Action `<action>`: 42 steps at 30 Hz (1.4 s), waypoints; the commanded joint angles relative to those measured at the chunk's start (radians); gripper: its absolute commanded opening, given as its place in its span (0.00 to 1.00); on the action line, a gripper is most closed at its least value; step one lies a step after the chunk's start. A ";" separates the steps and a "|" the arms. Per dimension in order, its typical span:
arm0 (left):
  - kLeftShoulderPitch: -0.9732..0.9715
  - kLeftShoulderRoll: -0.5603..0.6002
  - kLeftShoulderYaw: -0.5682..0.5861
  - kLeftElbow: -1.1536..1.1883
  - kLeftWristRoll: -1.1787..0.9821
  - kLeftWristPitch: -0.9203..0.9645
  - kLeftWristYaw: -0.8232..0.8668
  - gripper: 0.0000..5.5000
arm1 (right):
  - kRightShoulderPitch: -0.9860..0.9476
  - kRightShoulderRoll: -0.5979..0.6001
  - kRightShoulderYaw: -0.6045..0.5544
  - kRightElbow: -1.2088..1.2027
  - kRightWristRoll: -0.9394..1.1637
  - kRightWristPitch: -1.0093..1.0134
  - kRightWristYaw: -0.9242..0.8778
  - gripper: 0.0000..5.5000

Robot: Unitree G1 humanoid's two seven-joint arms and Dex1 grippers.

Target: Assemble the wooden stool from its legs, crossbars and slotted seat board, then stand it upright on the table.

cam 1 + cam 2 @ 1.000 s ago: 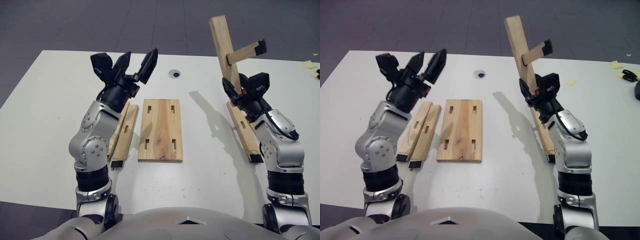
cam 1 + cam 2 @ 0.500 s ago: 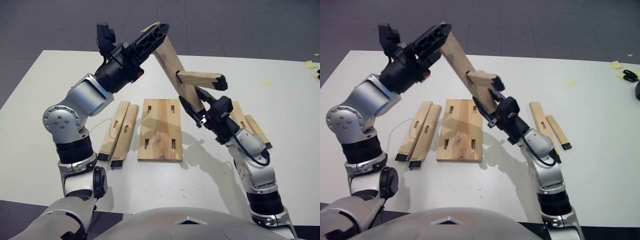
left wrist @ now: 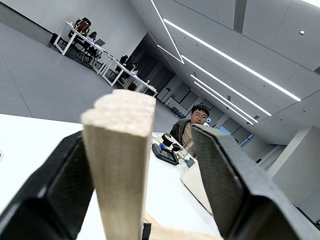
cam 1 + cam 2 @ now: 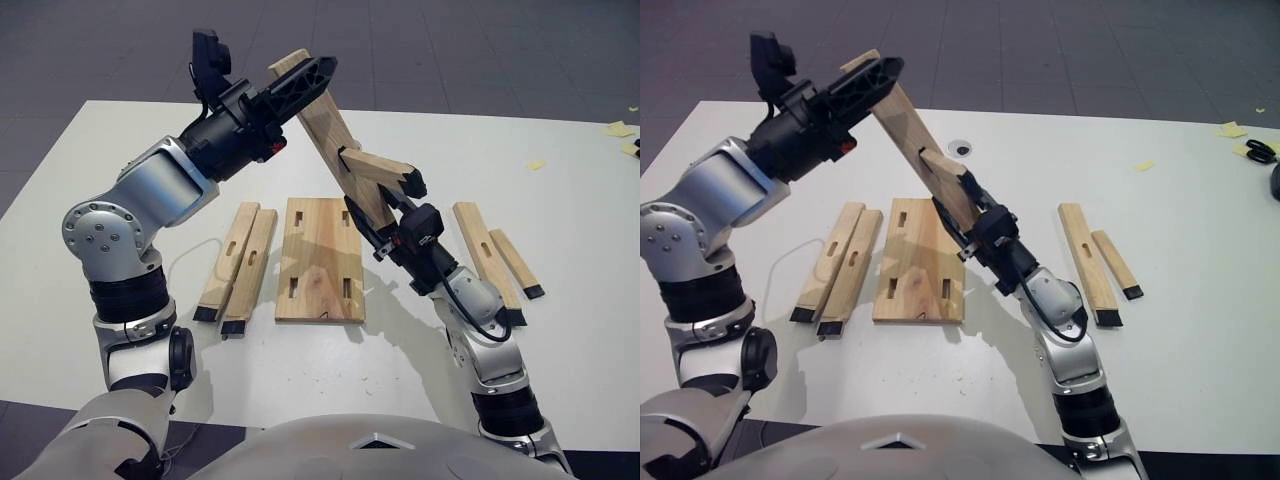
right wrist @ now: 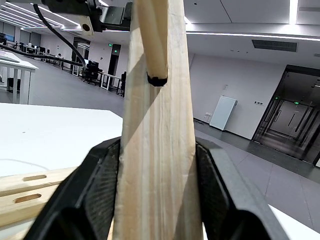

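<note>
Over the middle of the table (image 4: pixel 80 200), seen from the head camera, a leg (image 4: pixel 330 130) hangs tilted in the air. A crossbar (image 4: pixel 380 170) is plugged into its side and points toward the robot's right. The left gripper (image 4: pixel 305 80) sits at the leg's top end and the right gripper (image 4: pixel 385 225) has hold of the lower end, just above the seat board (image 4: pixel 320 265). That board lies flat on the table, four slots facing up. Two slotted legs (image 4: pixel 240 265) lie side by side just left of it, touching each other. Off to the right are a longer piece (image 4: pixel 483 255) and a shorter piece (image 4: pixel 518 263), near each other and apart from the board.

Left wrist view: the leg's end grain stands between the fingers (image 3: pixel 55 195). One finger is right against the wood and the other has a clear gap, so it's straddling the leg, not squeezing.

Right wrist view: both fingers (image 5: pixel 95 195) press on the leg's two sides – a proper clamp. The crossbar runs out of its slot higher up the leg.
</note>
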State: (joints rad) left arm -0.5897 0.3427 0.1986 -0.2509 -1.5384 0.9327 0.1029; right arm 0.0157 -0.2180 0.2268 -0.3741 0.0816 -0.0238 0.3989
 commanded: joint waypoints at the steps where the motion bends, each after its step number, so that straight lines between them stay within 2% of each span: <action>1: 0.008 0.004 -0.016 -0.013 0.039 -0.016 -0.011 0.41 | -0.009 0.007 0.000 -0.005 0.011 -0.005 0.004 0.37; 9: 0.038 0.034 -0.048 -0.063 0.183 -0.038 -0.119 0.20 | -0.001 0.011 -0.021 -0.002 0.030 0.014 -0.004 0.37; 13: 0.064 0.045 -0.048 -0.077 0.242 -0.053 -0.149 0.20 | -0.004 0.011 -0.026 0.005 0.033 0.031 -0.003 0.37; 14: 0.068 0.049 -0.047 -0.080 0.258 -0.058 -0.157 0.20 | -0.005 0.012 -0.029 0.008 0.030 0.035 -0.006 0.44; 16: 0.078 0.058 -0.030 -0.089 0.279 -0.070 -0.162 0.19 | -0.006 0.013 -0.037 0.018 0.029 0.043 -0.010 0.49; 20: 0.106 0.095 0.087 -0.105 0.230 -0.087 -0.140 0.19 | 0.019 -0.002 -0.068 0.034 0.048 0.090 -0.007 0.60; 24: 0.116 0.155 0.189 -0.076 0.155 -0.070 -0.123 0.19 | 0.102 -0.147 -0.051 0.061 -0.044 0.207 0.053 0.71; 28: 0.156 0.243 0.248 -0.053 0.089 -0.032 -0.235 0.19 | 0.199 -0.277 -0.035 0.009 -0.087 0.280 0.133 0.82; 31: 0.227 0.321 0.262 -0.043 0.105 0.003 -0.379 0.19 | 0.222 -0.309 -0.009 -0.024 -0.080 0.298 0.179 0.91; 33: 0.262 0.368 0.248 -0.039 0.152 0.008 -0.472 0.19 | 0.203 -0.296 0.037 -0.008 -0.083 0.296 0.202 0.98; 37: 0.221 0.363 0.185 -0.007 0.272 -0.035 -0.493 0.19 | 0.084 -0.201 0.119 0.124 -0.088 0.258 0.211 0.98; 42: 0.191 0.349 0.142 0.020 0.409 -0.073 -0.469 0.19 | -0.001 -0.108 0.118 0.243 -0.055 0.175 0.205 0.98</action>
State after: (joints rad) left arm -0.3772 0.6880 0.3531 -0.2426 -1.1943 0.8901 -0.3830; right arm 0.0349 -0.3507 0.3616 -0.1660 0.0073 0.1854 0.6128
